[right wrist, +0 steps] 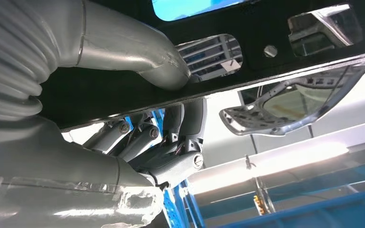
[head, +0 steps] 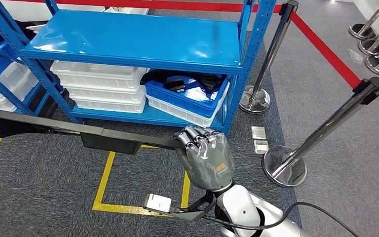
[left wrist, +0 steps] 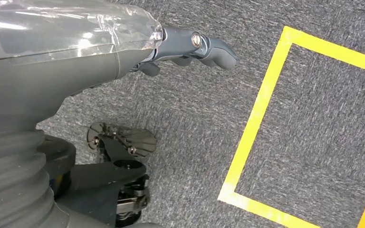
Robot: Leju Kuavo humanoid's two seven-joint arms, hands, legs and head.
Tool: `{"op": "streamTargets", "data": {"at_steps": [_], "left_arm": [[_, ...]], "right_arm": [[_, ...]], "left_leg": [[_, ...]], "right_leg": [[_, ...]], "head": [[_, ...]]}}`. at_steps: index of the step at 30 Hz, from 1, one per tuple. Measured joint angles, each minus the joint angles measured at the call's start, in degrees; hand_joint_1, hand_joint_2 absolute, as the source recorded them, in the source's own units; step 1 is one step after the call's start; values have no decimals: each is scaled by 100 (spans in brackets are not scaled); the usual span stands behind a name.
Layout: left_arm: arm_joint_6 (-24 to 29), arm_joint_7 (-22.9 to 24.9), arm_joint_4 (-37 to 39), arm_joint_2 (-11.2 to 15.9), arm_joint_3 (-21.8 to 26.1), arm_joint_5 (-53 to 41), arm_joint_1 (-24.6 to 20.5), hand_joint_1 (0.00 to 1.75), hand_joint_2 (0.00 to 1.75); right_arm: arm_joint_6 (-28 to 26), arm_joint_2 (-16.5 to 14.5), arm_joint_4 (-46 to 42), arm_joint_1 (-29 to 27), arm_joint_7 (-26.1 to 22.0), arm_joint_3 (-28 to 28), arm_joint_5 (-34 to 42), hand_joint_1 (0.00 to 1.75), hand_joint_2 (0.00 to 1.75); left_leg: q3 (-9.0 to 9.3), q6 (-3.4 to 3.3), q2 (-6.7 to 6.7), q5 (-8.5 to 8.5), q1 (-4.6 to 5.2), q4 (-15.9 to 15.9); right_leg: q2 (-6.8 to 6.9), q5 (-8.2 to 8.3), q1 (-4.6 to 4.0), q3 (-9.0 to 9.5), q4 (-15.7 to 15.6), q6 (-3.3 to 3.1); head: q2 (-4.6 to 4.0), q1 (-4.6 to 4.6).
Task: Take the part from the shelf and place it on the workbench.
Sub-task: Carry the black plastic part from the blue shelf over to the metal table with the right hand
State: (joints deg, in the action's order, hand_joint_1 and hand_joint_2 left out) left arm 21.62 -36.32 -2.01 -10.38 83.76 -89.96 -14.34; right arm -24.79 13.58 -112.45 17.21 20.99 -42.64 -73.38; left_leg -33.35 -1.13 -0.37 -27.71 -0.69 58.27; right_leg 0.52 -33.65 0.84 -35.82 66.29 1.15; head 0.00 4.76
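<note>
My right hand (head: 205, 155) has its fingers curled over one end of the long, flat black plastic part (head: 79, 132), with the thumb pressed against it from the other side, as the right wrist view shows (right wrist: 138, 57). The part juts out sideways to my left, level and clear of the blue metal shelf (head: 128, 39), hanging over the grey carpet floor (head: 44, 182) with its yellow tape square (head: 103, 187). My left hand (left wrist: 190, 47) hangs low by my side with nothing in it; its fingers look open and nearly straight.

The worry, as I judge it, is leverage. I hold the part only at its very end, so its whole length pulls on that one grip. A quick turn could make it twist or droop and slip out. The far tip also sits close to the shelf's blue upright post (head: 44, 74); swinging round without backing off could knock it there. On my right, the chrome barrier stanchion (head: 321, 133) stands near my elbow. The workbench is somewhere I cannot see, so I would be turning blind with a long load.
</note>
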Motion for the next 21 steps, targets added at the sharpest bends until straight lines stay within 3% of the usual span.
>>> {"op": "streamTargets", "data": {"at_steps": [2,3,4,7,9,11,13,16,18,19,21], "left_arm": [[0,5,0,0,0,1,7,0,175],[0,7,0,0,0,1,10,0,175],[0,8,0,0,0,1,10,0,175],[-2,9,1,0,0,0,0,0,175],[-2,13,2,0,0,-1,-6,0,175],[-2,17,2,1,0,-1,-2,0,175],[-2,22,2,2,0,0,1,0,175],[-2,25,2,2,0,0,0,0,175],[-2,27,2,2,-1,0,8,0,175],[-2,27,2,2,-2,0,10,0,175],[-2,28,2,2,-2,0,8,0,175]], "right_arm": [[14,0,1,-5,2,0,0,175,175],[21,1,1,-11,3,0,0,175,175],[26,1,2,-15,4,0,0,175,175],[29,-2,2,-14,4,0,0,175,175],[32,-6,1,-15,6,0,-1,175,175],[37,-9,0,-18,8,0,-1,175,175],[42,-11,0,-17,14,0,-2,175,175],[45,-12,0,-27,22,0,-3,175,175],[52,-12,0,-41,23,-2,-4,175,175],[56,-12,0,-45,23,-3,-4,175,175],[61,-13,0,-48,23,-4,-4,175,175]], "left_leg": [[-22,-16,-21,11,14,5],[-28,-18,-43,13,20,10],[-30,-19,-70,15,23,17],[-55,7,-173,17,28,61],[-115,68,-236,40,25,92],[-158,137,-294,67,17,99],[-221,199,-237,-50,22,250],[-602,280,-73,-563,9,1181],[-776,301,-36,-682,0,1619],[-722,299,-19,-593,-1,1543],[-359,271,67,-254,3,840]], "right_leg": [[-10,-270,1,-298,686,8],[-15,-256,1,-341,808,4],[-23,-134,1,-278,703,-7],[-198,366,6,247,-361,-61],[-303,419,-5,365,-677,-79],[-250,437,-11,345,-705,-114],[-156,476,13,351,-747,-180],[2,494,15,350,-763,-236],[109,488,6,344,-752,-240],[155,484,5,343,-746,-240],[235,468,4,351,-733,-225]], "head": [[0,56],[0,75],[0,87],[0,121],[0,122],[0,116],[0,86],[0,-27],[0,-69],[0,-84],[0,-110]]}}
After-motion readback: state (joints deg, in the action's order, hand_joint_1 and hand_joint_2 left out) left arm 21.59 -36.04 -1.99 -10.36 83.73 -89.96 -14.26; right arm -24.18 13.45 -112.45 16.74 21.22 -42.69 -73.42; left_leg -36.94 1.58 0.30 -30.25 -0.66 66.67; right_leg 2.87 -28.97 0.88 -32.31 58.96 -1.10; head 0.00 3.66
